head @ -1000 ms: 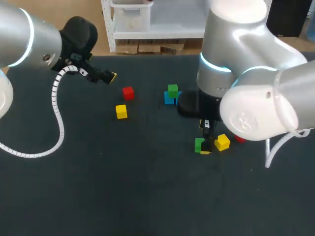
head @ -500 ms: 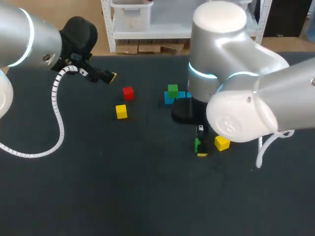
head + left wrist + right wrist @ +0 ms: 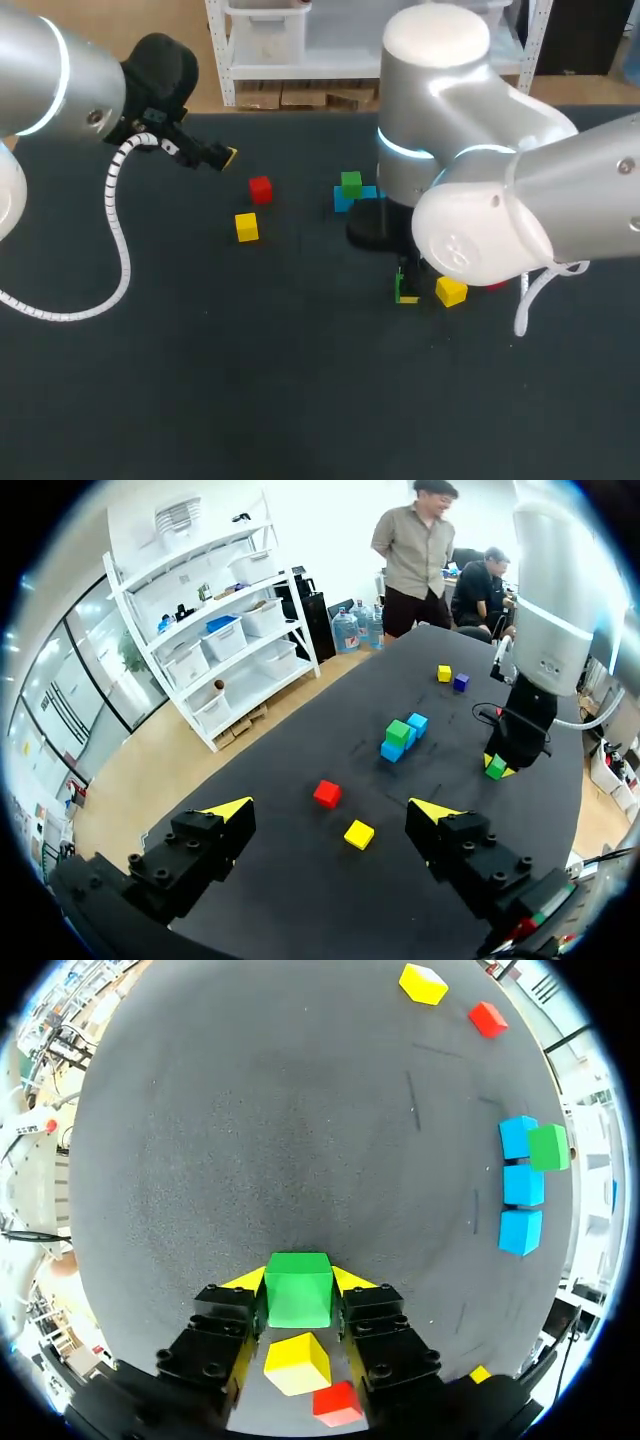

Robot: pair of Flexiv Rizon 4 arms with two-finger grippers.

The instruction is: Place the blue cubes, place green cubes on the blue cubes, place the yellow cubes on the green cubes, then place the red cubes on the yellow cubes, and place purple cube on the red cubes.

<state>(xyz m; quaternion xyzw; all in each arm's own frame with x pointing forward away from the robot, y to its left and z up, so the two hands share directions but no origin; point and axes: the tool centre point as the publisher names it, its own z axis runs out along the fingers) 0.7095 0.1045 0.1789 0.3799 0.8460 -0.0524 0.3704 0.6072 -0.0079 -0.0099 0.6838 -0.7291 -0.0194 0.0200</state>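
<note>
Dark table point(image 3: 250, 400): right jaws grip green cube point(image 3: 298, 1288) by yellow cube point(image 3: 297, 1363); left jaws wide.

The tabletop point(image 3: 250, 400) is looked down on in the head view from above and behind, with the arms entering at either side. The left wrist view is taken from high up at one end, out along the left pincer point(image 3: 330, 810) and across the whole tabletop to the right arm point(image 3: 545, 610). The right wrist view is taken close above the tabletop, almost straight down past the right pincer point(image 3: 298, 1282). The blue cubes point(image 3: 347, 199), a red cube point(image 3: 260, 189) and a yellow cube point(image 3: 246, 227) are shared by all three views.
</note>
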